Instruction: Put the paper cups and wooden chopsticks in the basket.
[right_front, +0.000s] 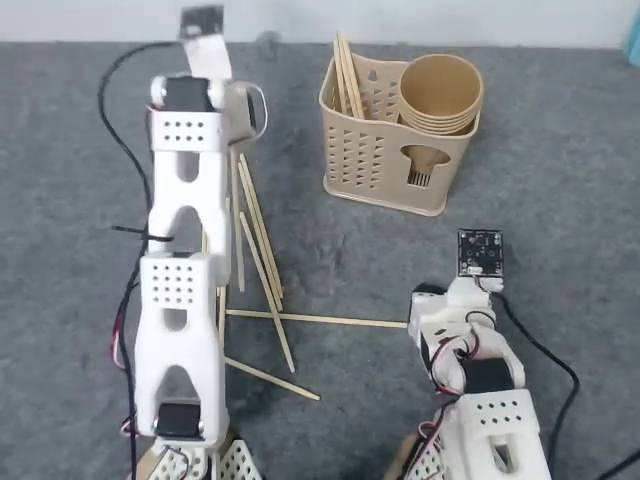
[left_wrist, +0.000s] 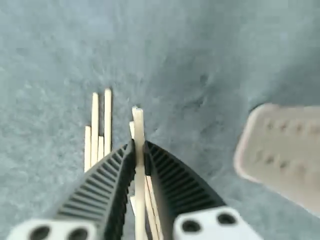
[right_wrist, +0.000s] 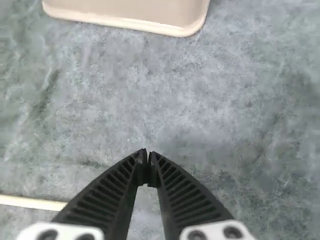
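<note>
The paper cups (right_front: 441, 95) are in the basket (right_front: 385, 165), loose chopsticks (right_front: 320, 319) remain, left end effector (left_wrist: 139, 146) pinching one, right end effector (right_wrist: 148, 156) clenched empty.

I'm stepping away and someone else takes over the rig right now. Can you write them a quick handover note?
Left gripper: jaws shut on one chopstick, by the loose chopsticks on the mat.
Right gripper: shut, empty, over the mat near the basket.
Done: paper cups stacked in the basket, leaning chopsticks beside them.
Left: the held chopstick and the loose ones.
</note>
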